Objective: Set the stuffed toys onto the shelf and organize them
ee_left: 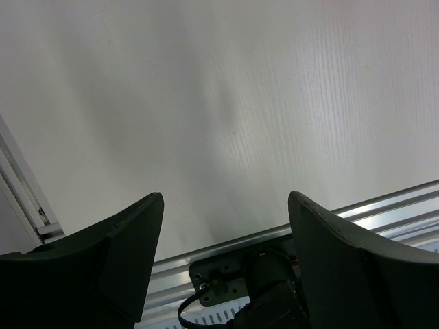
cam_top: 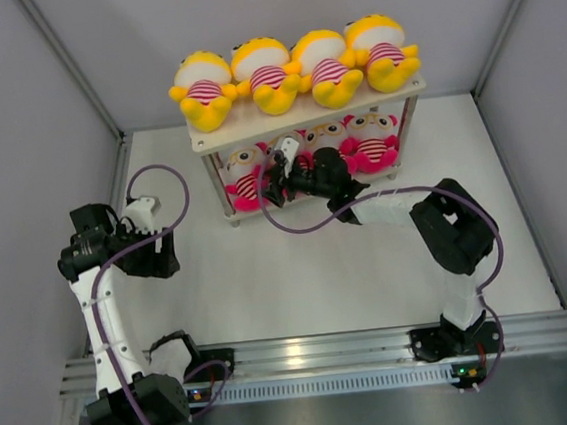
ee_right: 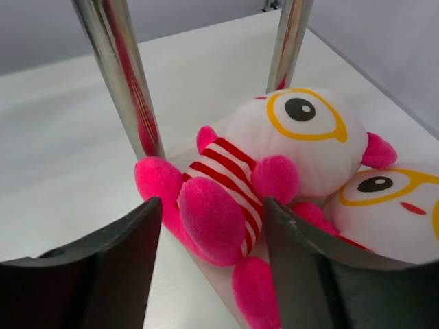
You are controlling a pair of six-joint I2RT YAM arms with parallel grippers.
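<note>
Seen from above, a low two-tier shelf [cam_top: 305, 120] stood at the far side of a white bench [cam_top: 299, 271]. Four yellow stuffed toys [cam_top: 262, 72] sat abreast on its top board, and pink stuffed toys [cam_top: 369, 144] lined the lower board. The right end effector [ee_right: 212, 202] reached into the left end of the lower tier. Its fingers were spread wide either side of one foot of a tilted pink doll [ee_right: 288, 144] beside the shelf's metal legs [ee_right: 123, 75], with no clear contact. The left end effector [ee_left: 226, 199] hung wide apart over bare bench, holding nothing, near an aluminium rail [ee_left: 384, 205].
</note>
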